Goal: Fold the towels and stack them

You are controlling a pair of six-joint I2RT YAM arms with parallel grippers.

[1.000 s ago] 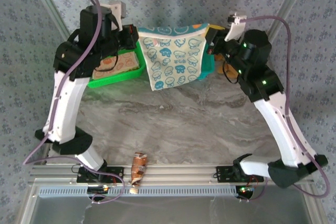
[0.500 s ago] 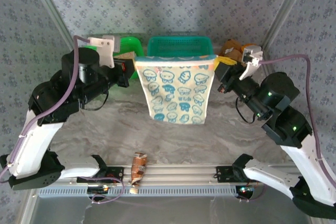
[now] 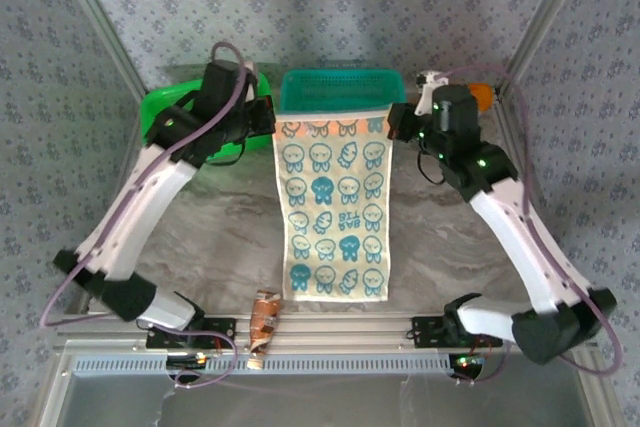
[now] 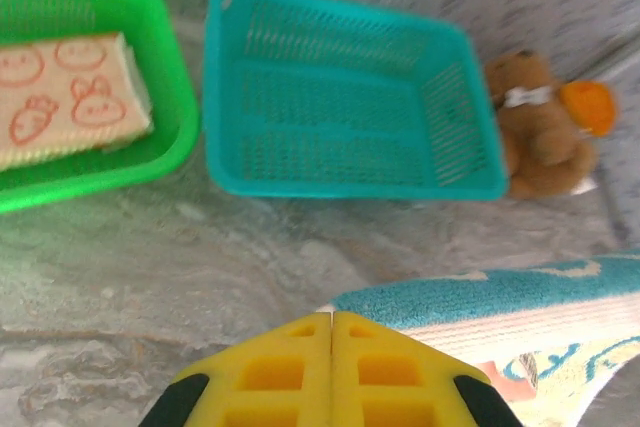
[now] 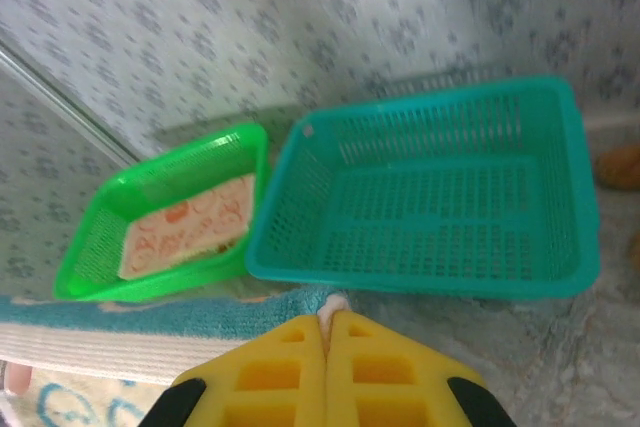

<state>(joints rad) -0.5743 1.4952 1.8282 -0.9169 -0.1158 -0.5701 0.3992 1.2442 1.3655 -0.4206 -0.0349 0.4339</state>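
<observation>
A towel [image 3: 335, 212], pale with teal cartoon faces and a teal back, stretches over the marble table from the teal basket toward the near edge. My left gripper [image 3: 272, 127] is shut on its far left corner, and my right gripper [image 3: 395, 125] is shut on its far right corner. In the left wrist view the yellow jaws [image 4: 331, 317] pinch the corner and the towel's edge [image 4: 480, 307] runs off right. In the right wrist view the gripper [image 5: 328, 317] pinches a white corner tip, with the towel [image 5: 200, 322] running left. A folded peach towel [image 4: 60, 87] lies in the green basket.
The green basket [image 3: 165, 107] sits at the far left and the empty teal basket [image 3: 335, 92] just behind the held edge. A brown teddy bear [image 4: 535, 122] sits right of the teal basket. A snack wrapper [image 3: 265, 319] lies at the near rail.
Both arms reached out and down toward the baskets, still holding the towel's corners. The towel, hanging short in mid-air before, now hangs in the air, swung out long toward the near edge.
</observation>
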